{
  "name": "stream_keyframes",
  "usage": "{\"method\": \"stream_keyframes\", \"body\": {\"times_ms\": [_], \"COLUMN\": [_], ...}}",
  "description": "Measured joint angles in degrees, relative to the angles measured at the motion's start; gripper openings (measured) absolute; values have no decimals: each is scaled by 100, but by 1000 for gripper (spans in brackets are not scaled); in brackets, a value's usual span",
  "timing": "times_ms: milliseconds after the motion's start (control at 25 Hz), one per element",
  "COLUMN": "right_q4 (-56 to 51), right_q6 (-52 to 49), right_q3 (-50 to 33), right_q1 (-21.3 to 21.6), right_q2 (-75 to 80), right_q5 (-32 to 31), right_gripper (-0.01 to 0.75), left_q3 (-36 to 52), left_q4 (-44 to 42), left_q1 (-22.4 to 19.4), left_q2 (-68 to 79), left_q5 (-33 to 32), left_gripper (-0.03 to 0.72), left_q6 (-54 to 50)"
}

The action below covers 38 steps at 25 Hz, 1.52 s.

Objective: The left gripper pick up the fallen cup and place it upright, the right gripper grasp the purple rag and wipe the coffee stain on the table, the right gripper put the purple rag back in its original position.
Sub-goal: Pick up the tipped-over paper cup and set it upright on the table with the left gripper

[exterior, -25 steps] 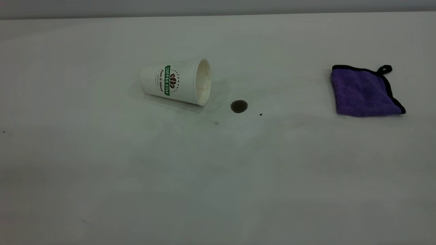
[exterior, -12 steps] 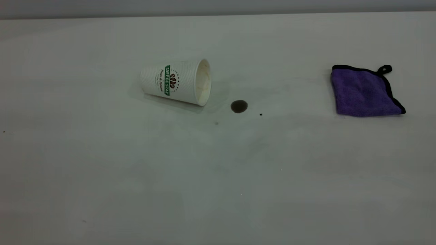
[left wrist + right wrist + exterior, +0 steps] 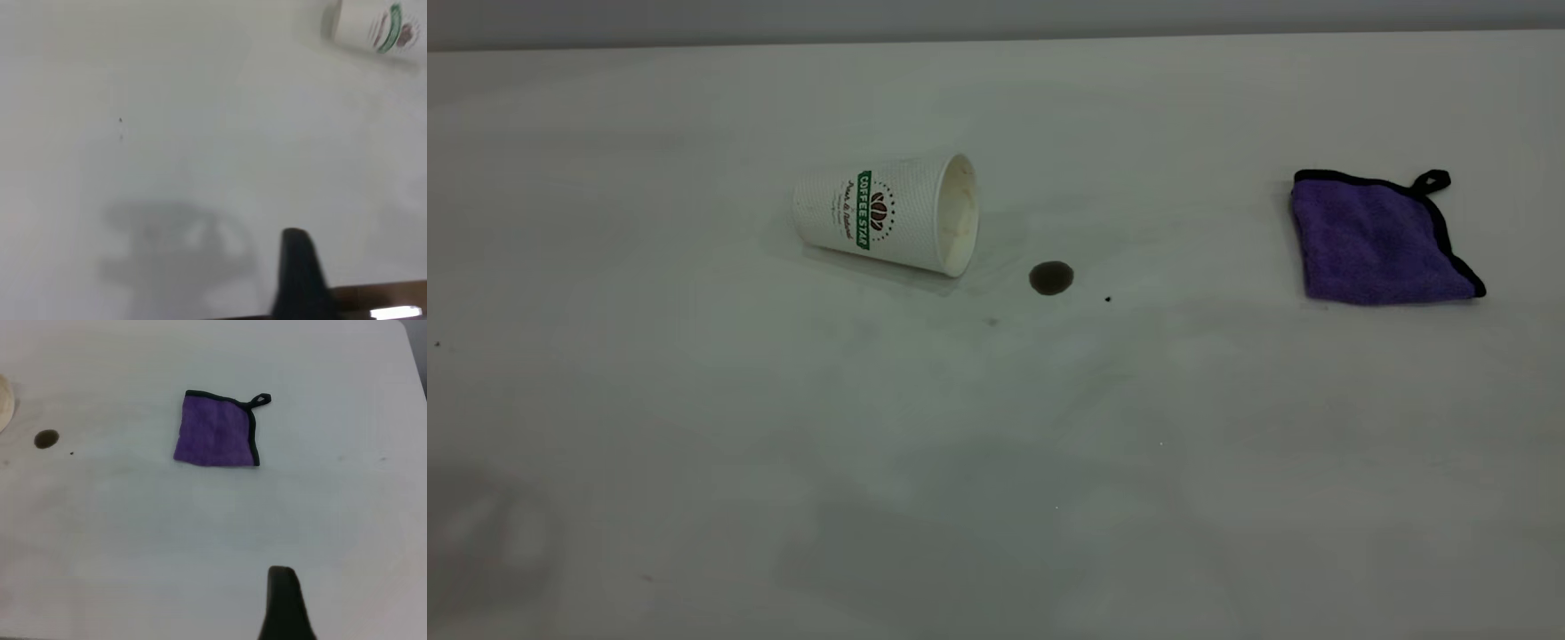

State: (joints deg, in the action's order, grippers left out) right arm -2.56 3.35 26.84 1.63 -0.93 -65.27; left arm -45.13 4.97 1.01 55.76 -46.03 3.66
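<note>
Three objects are seen on the table (image 3: 694, 400) in the exterior view: the fallen cup (image 3: 885, 213), the coffee stain (image 3: 1051, 277) and the purple rag (image 3: 1378, 240). The cup is laid on its side, its long axis running left to right, its open mouth turned right toward the stain just beside it; only a cream inside is shown, with nothing seen in it. The rag is spread flat well apart to the right, its black loop (image 3: 1432, 181) at the far right corner. No gripper is caught in the exterior view. Only one dark finger (image 3: 300, 273) of the left gripper is shown in the left wrist view, the cup well apart from it; whether the jaws are apart cannot be told. A single finger (image 3: 283, 603) of the right gripper is likewise shown, the rag lying well clear ahead, its jaw state not discernible.
</note>
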Motion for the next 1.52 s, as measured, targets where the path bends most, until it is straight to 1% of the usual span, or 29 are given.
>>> {"method": "stream_keyframes", "body": {"times_ms": [80, 200, 360, 480, 600, 760, 880, 1000, 1120, 1280, 1520], "right_q4": [0, 0, 0, 0, 0, 0, 0, 0, 0, 0, 0], "right_q6": [0, 0, 0, 0, 0, 0, 0, 0, 0, 0, 0], "right_q3": [0, 0, 0, 0, 0, 0, 0, 0, 0, 0, 0], "right_q1": [0, 0, 0, 0, 0, 0, 0, 0, 0, 0, 0], "right_q2": [0, 0, 0, 0, 0, 0, 0, 0, 0, 0, 0], "right_q5": [0, 0, 0, 0, 0, 0, 0, 0, 0, 0, 0], "right_gripper": [555, 555, 555, 555, 555, 555, 555, 555, 555, 555, 555], "left_q3": [-292, -878, -1815, -2525, -3062, -3753, -4302, -4806, -5235, -5570, -5635], "left_q4": [-79, -616, -1779, -2418, -2900, -3401, -3658, -3970, -4349, -4884, -5694], "left_q1": [210, 746, 1654, 2400, 3063, 3775, 4163, 4460, 4608, 4634, 4634], "left_q2": [627, 1592, 2864, 3739, 4566, 5543, 6341, 7047, 7675, 8350, 8884], "left_q5": [70, 135, 2, -283, -379, -436, -553, -589, -584, -572, -349], "left_gripper": [618, 670, 677, 677, 677, 677, 677, 671, 660, 636, 611], "left_q6": [-58, -522, -1598, -2284, -2772, -3395, -3583, -3754, -4047, -4336, -5026]}}
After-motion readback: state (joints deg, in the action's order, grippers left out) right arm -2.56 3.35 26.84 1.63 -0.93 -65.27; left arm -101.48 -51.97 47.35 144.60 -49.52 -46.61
